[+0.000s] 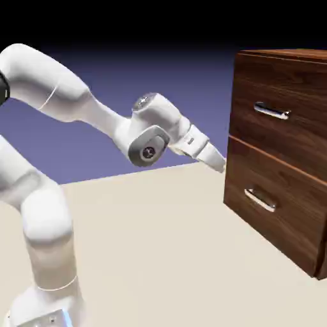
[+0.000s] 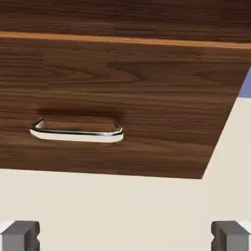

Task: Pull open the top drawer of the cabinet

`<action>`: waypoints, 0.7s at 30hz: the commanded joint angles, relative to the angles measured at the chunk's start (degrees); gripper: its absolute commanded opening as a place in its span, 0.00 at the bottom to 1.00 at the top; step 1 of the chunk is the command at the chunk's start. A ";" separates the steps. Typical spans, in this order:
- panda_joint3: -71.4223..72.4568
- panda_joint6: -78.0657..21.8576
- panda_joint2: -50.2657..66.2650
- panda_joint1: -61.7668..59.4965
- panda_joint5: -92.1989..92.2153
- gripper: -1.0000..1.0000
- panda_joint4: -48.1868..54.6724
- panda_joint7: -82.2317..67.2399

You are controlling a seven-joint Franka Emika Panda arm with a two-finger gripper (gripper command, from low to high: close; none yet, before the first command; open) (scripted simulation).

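Exterior view first: the robot's white arm (image 1: 105,121) arches over from the left side, its wrist bent so that the claw (image 1: 217,165) slopes down toward the cabinet (image 1: 278,159), near its front and roughly level with the seam between the two drawers. The top drawer (image 1: 274,89) is the upper front, closed flush, and its silver bar handle (image 1: 273,111) sits higher than the claw's tip. That handle stands out from the wood, which leaves a gap behind the bar for a fingertip to hook or pinch. The cabinet rests on the pale worktop (image 1: 153,236), its drawer fronts turned toward the arm, so a pull back toward the robot's side should slide the drawer out. The downward slope suggests a pose for approaching rather than gripping; the claw would probably need to rise and level out before closing on the upper bar. Hand view next: the grey fingertips stand as wide apart as they seem to go, with nothing between them but a sight of pale surface, presumably to leave room to straddle a bar. Ahead lies the lower drawer (image 2: 162,98) with its own handle (image 2: 76,134), off to one side and untouched. Because the camera points this low, closing in along its present line would risk the wrong drawer.
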 commanded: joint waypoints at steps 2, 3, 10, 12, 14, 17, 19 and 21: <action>-3.26 -0.71 3.40 2.80 4.99 0.50 1.56 0.28; -4.89 -1.06 5.10 4.19 7.48 0.50 2.34 0.42; -16.29 -3.53 17.00 13.98 24.92 0.50 7.79 1.41; -19.55 -4.24 20.40 16.77 29.90 0.50 9.35 1.69; -22.81 -4.95 23.80 19.57 34.89 0.50 10.91 1.97; -27.69 -6.01 28.90 23.76 42.36 0.50 13.25 2.40; -30.95 -6.72 32.30 26.56 47.35 0.50 14.81 2.68; -34.21 -7.42 35.70 29.35 52.33 0.50 16.37 2.96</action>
